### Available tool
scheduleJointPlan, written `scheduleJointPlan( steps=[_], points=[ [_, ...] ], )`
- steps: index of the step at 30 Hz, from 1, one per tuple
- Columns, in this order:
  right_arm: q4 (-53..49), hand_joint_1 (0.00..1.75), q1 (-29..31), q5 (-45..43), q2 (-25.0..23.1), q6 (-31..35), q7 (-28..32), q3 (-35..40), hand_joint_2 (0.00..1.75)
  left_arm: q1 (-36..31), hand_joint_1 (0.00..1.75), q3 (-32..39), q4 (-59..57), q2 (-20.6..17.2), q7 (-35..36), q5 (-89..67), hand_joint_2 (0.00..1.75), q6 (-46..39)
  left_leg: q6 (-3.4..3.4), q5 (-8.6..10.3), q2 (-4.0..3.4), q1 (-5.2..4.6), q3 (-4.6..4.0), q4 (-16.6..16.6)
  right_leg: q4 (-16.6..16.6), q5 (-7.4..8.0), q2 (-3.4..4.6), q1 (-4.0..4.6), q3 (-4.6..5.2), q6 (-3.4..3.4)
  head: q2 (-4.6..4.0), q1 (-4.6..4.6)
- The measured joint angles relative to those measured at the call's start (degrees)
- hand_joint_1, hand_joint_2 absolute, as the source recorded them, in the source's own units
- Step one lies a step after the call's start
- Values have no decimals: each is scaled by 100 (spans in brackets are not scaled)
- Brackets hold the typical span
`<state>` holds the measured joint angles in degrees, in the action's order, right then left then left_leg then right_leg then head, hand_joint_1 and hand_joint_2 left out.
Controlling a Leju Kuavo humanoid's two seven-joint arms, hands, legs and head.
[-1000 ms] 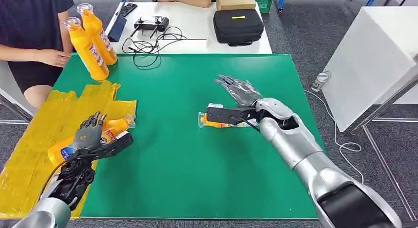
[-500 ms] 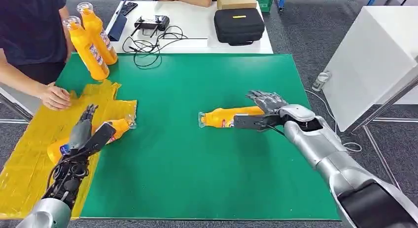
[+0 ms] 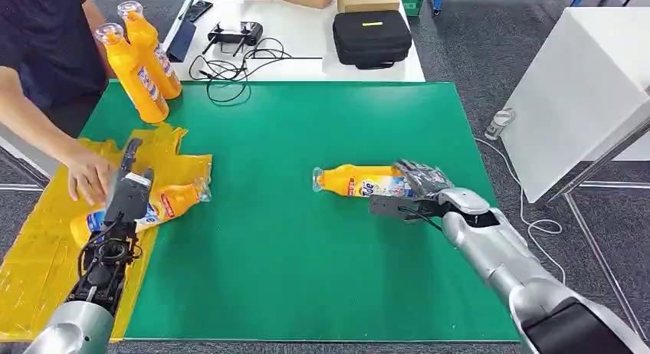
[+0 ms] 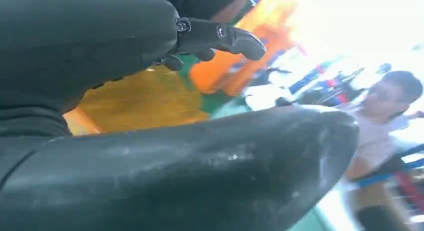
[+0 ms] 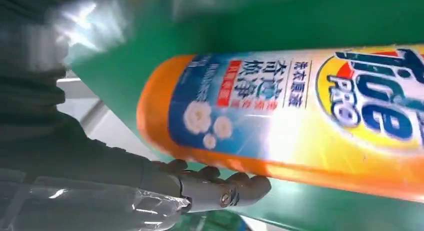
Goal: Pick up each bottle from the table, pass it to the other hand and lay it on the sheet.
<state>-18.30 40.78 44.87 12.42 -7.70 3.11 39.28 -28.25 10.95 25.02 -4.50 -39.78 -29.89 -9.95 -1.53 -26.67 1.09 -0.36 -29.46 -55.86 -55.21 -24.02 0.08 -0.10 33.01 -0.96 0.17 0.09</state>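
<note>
The right wrist view reads the blue, red and yellow label of the orange plastic detergent bottle [image 5: 300, 126] lying on the green table mat [image 3: 291, 239], with dark fingertips [image 5: 240, 183] curled under its base. From the head view, the right hand [image 3: 418, 189] cups that base, thumb apart. The left hand [image 3: 129, 189], fingers straight and holding nothing, hovers over a second orange bottle [image 3: 165, 204] on the yellow plastic sheet [image 3: 46, 247].

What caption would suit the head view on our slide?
Right hand at the base of an orange plastic bottle lying on the green mat.
</note>
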Motion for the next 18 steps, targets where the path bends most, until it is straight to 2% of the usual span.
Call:
scheduleJointPlan(
  steps=[2, 3, 5, 6, 11, 18],
  points=[
    [70, 0, -79, 11, -64, 18, -86, -37, 175, 4, 0, -51, 167, 20, 0, 139, 0, 37, 0, 0, 2, 0, 0, 0, 0, 0, -1, 0, -3, 0, 0, 2],
    [105, 70, -152, 31, -101, 29, -190, -48, 175, 22, 0, -114, 265, 26, -11, 273, 0, 46, 0, 0, 6, 0, -1, 0, 0, 0, -2, 0, -2, 0, 0, 4],
    [149, 70, -251, 72, -181, 70, -345, -74, 175, 57, 0, -249, 442, 26, -28, 505, 0, 74, 0, 0, 3, 0, -1, 0, 0, 1, 1, -1, -2, 0, 0, 2],
    [168, 175, -253, 103, -221, 68, -407, -88, 175, 71, 0, -313, 506, 26, -26, 616, 0, 101, 0, 0, -7, 1, 2, 0, 0, 1, 8, 0, -2, 0, 0, -3],
    [236, 175, -247, 197, -363, 7, -527, -142, 175, 147, 0, -663, 788, 24, -33, 974, 0, 182, 2, -2, -52, 4, 11, 1, 0, 13, 44, 0, -3, 17, 0, 0],
    [287, 175, -232, 234, -473, -46, -527, -214, 175, 276, 0, -905, 1170, 6, -42, 1437, 0, 223, 2, 1, -60, 4, 16, 1, 0, 21, 53, 1, -4, 13, -2, 2]
  ],
)
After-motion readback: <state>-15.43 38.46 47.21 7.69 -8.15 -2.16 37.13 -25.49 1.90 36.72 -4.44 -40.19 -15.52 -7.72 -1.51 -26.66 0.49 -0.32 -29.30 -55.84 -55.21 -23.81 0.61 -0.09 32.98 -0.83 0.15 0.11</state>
